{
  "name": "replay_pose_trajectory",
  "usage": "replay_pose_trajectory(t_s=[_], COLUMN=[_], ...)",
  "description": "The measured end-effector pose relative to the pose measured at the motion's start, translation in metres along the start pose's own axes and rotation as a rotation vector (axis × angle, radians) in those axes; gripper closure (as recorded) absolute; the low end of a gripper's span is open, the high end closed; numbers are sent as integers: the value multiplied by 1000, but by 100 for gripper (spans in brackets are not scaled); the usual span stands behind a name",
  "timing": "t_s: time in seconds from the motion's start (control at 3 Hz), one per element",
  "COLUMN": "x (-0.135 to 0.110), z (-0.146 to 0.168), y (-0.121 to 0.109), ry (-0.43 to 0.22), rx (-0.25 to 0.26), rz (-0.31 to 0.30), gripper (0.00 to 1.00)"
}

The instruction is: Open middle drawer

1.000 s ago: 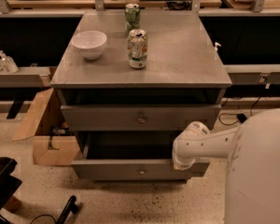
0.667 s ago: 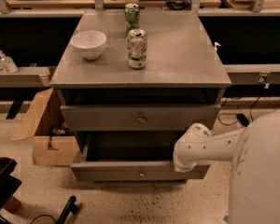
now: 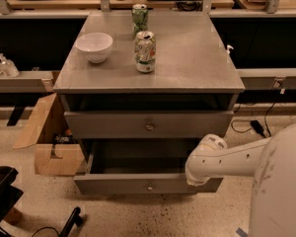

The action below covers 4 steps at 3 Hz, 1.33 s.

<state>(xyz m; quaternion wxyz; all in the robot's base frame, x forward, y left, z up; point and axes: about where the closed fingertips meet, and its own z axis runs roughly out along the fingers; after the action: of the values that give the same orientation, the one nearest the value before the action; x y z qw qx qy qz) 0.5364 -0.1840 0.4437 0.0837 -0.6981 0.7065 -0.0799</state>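
The middle drawer (image 3: 113,183) is pulled out below the upper drawer (image 3: 108,125). Its plain grey inside shows, and a small brass knob (image 3: 149,185) sits at the centre of its flat front. My white arm (image 3: 222,158) reaches in from the right, and its end sits at the right end of that drawer's front. My gripper is hidden behind the arm's rounded joint there. The upper drawer has its own knob (image 3: 149,126), with a dark gap above it under the top.
On the grey cabinet top (image 3: 197,58) stand a white bowl (image 3: 94,46) and two soda cans (image 3: 145,51) (image 3: 139,16). A cardboard box (image 3: 47,142) lies on the floor at the left. A black chair base (image 3: 2,196) is at the bottom left, and cables run at the right.
The middle drawer has slid out slightly further toward me. The arm's joint has shifted a little toward me and to the right with it.
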Motion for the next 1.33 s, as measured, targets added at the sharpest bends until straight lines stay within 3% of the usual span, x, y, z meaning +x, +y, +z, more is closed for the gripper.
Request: replay_pose_trajectory(t_s=[1.0,1.33], x=[0,0], z=[2,3], y=[3,3], ry=[1,1], rx=[-6,-7], rz=[-1,-1], gripper=[5,0])
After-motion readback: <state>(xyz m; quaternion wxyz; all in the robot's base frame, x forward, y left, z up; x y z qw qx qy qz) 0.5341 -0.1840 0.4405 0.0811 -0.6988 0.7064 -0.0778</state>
